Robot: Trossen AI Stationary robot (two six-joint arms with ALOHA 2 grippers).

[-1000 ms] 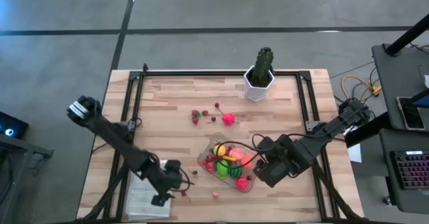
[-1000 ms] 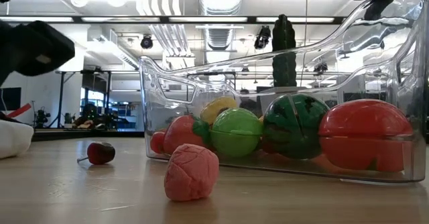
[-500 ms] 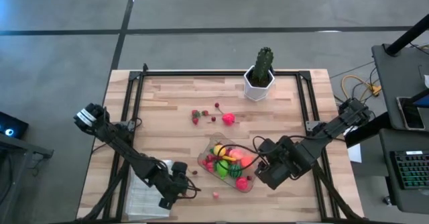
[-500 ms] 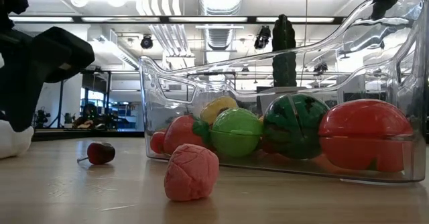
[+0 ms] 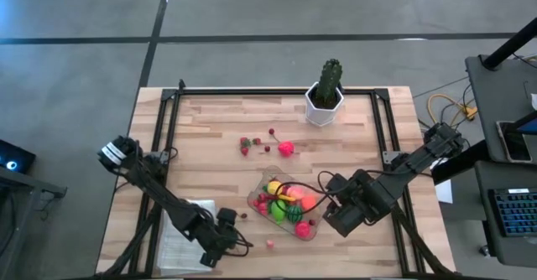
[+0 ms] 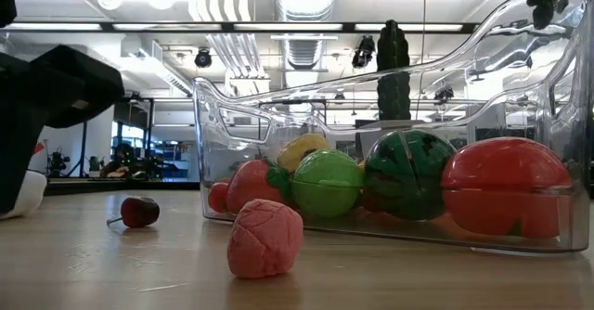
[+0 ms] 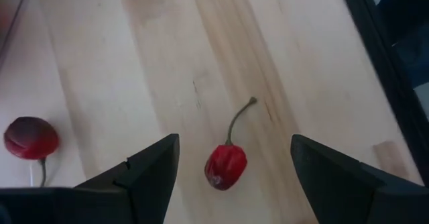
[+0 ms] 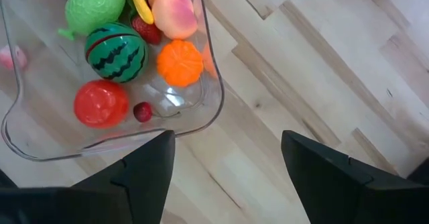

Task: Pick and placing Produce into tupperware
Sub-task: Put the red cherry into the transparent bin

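Currently, approach step: left gripper [image 7: 231, 167], fingers spread and empty, hangs over small red stemmed cherry [image 7: 226, 167] lying between them; next move calls for lowering and closing.

Wooden table [image 5: 210, 146]: tupperware [image 5: 285, 206], loose produce [image 5: 270, 145], potted cactus [image 5: 325, 94], white cloth [image 5: 180, 245].

Hidden under the left arm [image 5: 180, 217]: much of the white cloth [image 5: 174, 245] at the table's [image 5: 361, 137] near-left corner; far berries [image 5: 256, 144] too small to count.
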